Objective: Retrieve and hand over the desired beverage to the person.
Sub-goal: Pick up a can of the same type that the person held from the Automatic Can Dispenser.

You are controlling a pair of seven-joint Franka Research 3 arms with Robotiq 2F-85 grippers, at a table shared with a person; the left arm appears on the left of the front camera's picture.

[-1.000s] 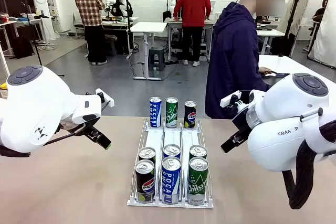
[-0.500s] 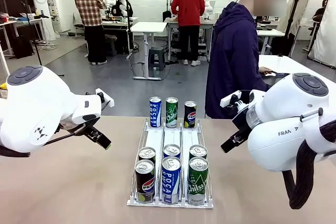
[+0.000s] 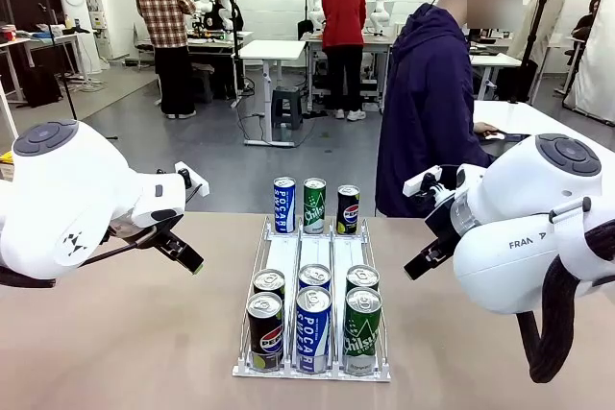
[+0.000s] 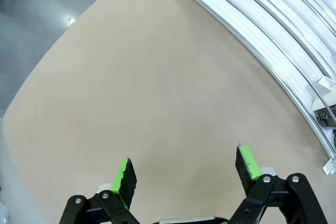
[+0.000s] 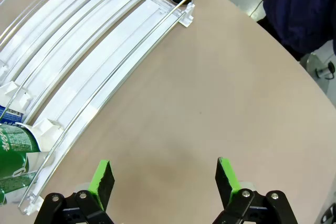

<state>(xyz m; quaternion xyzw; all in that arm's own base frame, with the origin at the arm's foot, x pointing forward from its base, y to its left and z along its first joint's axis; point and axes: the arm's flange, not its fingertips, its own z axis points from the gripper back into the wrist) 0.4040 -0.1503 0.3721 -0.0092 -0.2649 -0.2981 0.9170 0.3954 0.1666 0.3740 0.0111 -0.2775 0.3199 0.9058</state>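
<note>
The left gripper (image 4: 184,162) hangs over bare beige table (image 4: 157,87), jaws spread wide with nothing between the green pads. In its wrist view the table's edge curves past at 10 o'clock with grey floor beyond, and the white three-lane rack (image 4: 273,35) sweeps by at 2 o'clock, apart from the fingers.

The right gripper (image 5: 164,173) is likewise wide open and empty. In its view the rack runs from 8 to 12 o'clock, and the table's edge lies at 2 o'clock.

Seen from the front, the rack stands mid-table, its near end close to the near edge and its far end just short of the far edge. The left gripper is at 9 o'clock from it and the right at 3 o'clock, with open tabletop on both sides.

Three cans stand on the table just beyond the rack's far end and six sit in the rack in two rows at the near end, with bare lane between the groups. Which one is wanted cannot be told.

The person (image 3: 428,112) stands beyond the far edge at 1 o'clock from the rack, turned sideways.

Blue cans read "POCA", green ones carry partly readable Chilsung lettering, and black ones read "PEPSI". The right arm's housing (image 3: 527,242) shows "FRAN".
</note>
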